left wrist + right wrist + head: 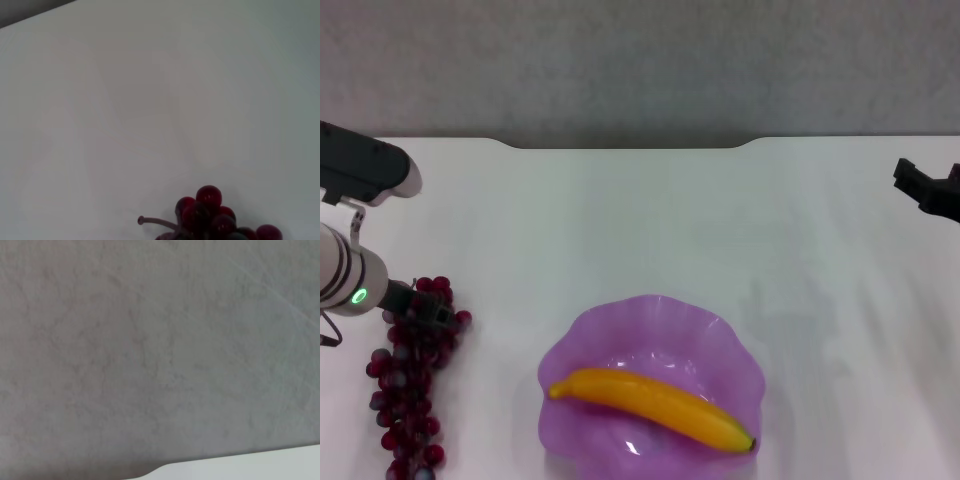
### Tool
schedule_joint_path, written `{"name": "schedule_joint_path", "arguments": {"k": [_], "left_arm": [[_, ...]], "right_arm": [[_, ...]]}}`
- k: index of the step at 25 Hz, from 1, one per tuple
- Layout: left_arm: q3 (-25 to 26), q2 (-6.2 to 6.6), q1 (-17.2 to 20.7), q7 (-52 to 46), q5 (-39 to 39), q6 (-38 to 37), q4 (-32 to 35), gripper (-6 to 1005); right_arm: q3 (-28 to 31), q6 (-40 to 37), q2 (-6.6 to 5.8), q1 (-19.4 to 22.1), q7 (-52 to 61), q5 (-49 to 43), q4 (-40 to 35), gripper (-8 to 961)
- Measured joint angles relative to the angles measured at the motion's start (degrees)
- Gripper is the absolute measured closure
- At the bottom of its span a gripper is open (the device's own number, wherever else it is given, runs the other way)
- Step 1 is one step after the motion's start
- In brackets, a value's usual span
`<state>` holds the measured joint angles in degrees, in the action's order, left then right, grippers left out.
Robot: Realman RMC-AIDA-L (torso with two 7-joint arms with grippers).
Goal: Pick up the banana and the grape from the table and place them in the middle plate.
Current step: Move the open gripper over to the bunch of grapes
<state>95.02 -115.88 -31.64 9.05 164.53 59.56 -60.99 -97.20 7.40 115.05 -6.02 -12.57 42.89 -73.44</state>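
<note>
The yellow-orange banana (655, 400) lies across the inside of the purple scalloped middle plate (620, 340), at the front centre of the white table (650, 220). The dark red grape (408, 385) bunch lies on the table at the front left, apart from the plate. My left gripper (420, 308) is still some centimetres above the far end of the bunch. In the left wrist view the grape (210, 215) and its thin stem (155, 221) show close by. My right gripper (925, 190) hangs at the far right, away from everything.
The table's notched far edge (620, 145) meets a grey wall (640, 60). The right wrist view shows mostly that grey wall (150, 350) and a sliver of table edge (250, 467).
</note>
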Motion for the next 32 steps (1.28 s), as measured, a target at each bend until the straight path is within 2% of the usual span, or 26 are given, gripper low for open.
{"name": "schedule_joint_path", "arguments": {"k": [8, 10, 16, 32], "left_arm": [[-0.42, 0.08, -1.03, 0.25, 0.0, 0.48, 1.24, 322], [-0.44, 0.04, -1.03, 0.77, 0.0, 0.58, 1.04, 411], [-0.47, -0.04, -1.18, 2.78, 0.0, 1.73, 1.17, 513], [-0.57, -0.21, 0.02, 3.0, -0.01, 2.57, -2.75, 632]], "right_arm": [[0.0, 0.65, 0.0, -0.99, 0.0, 0.09, 1.07, 211], [0.0, 0.67, 0.0, -1.01, 0.0, 0.09, 1.11, 211], [0.0, 0.76, 0.0, -1.1, 0.0, 0.09, 1.12, 211], [-0.09, 1.39, 0.01, -1.19, 0.0, 0.17, 1.28, 211]]}}
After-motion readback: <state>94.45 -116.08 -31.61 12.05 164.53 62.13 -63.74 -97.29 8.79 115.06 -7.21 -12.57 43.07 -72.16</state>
